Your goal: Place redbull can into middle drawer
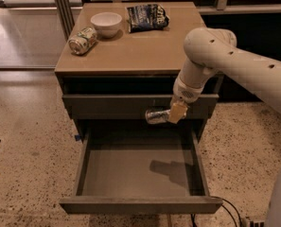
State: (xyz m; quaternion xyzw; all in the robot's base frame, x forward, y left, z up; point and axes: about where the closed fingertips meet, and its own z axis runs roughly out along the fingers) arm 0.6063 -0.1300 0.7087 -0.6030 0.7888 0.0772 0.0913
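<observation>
**Can held above open drawer: lower before release**

The end effector (174,113) is clenched on the redbull can (156,116). The can lies on its side and sticks out toward 9 o'clock. Both hang just in front of the closed drawer front (107,106), over the 12 o'clock end of the open middle drawer (130,171). The can is not yet inside the box.

Judgement: the load should move toward 6 o'clock and down, to the middle of the flat bottom and away from both side walls, before the grip is let go. A can on its side is likely to roll, so it should be released low, close to the bottom. The tabletop (140,53), at 12 o'clock, plays no part.
</observation>
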